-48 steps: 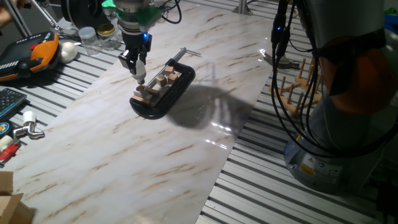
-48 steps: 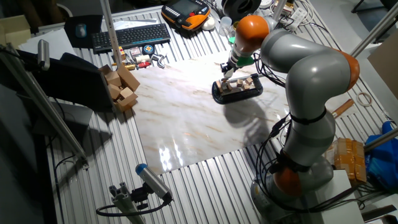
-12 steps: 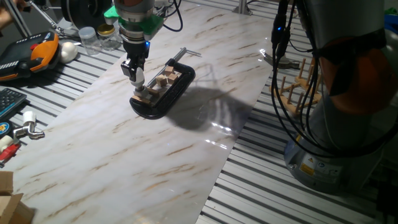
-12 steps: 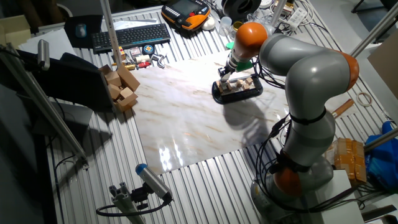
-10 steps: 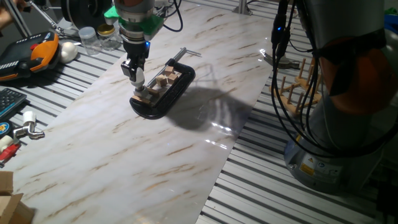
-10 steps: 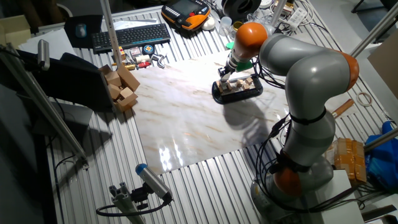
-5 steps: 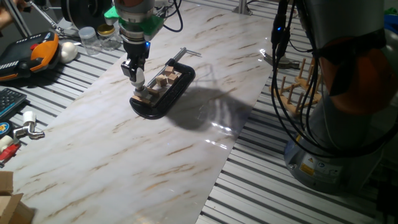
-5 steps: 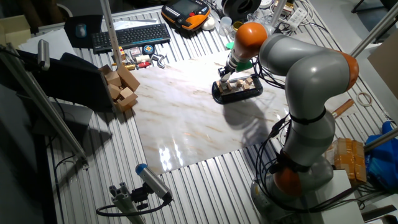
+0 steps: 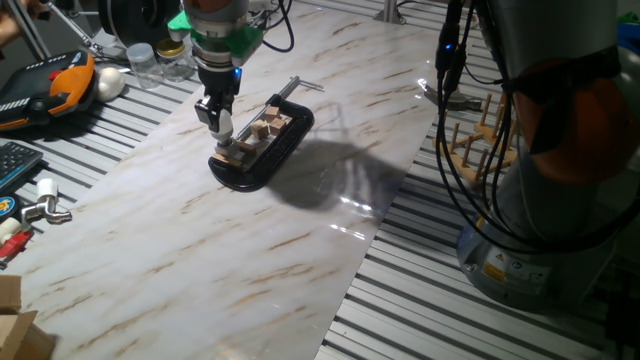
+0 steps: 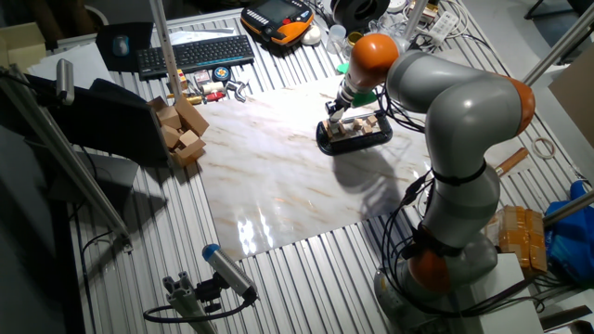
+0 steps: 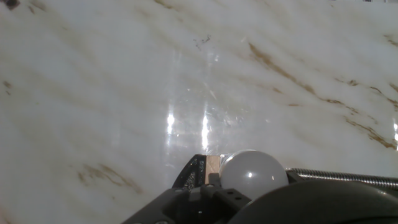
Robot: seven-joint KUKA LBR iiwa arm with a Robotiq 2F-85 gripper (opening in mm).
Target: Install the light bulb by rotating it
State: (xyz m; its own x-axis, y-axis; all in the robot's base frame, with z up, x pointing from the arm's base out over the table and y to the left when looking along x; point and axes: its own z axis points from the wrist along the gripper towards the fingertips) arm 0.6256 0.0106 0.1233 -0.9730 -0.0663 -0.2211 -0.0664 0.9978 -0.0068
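The small white light bulb (image 9: 224,123) is held between my fingers, just above the near-left end of the black clamp (image 9: 262,148), which grips several small wooden blocks. My gripper (image 9: 221,127) points straight down and is shut on the bulb. In the other fixed view the gripper (image 10: 335,110) stands over the left end of the clamp (image 10: 355,135). The hand view shows the frosted bulb (image 11: 252,174) at the bottom edge, with a wooden block (image 11: 212,165) and the clamp's threaded rod (image 11: 348,178) beside it. The bulb's screw base and any socket are hidden.
A larger white egg-shaped ball (image 9: 108,82) and an orange-black pendant (image 9: 55,88) lie at the far left, with clear jars (image 9: 150,62) behind. A wooden peg rack (image 9: 482,140) stands at the right. Loose wooden blocks (image 10: 181,130) and a keyboard (image 10: 195,54) lie beside the marble board.
Since 4.8 s ago the hand has come down a little and shifted slightly over the clamp's end. Over the last second nothing has visibly moved.
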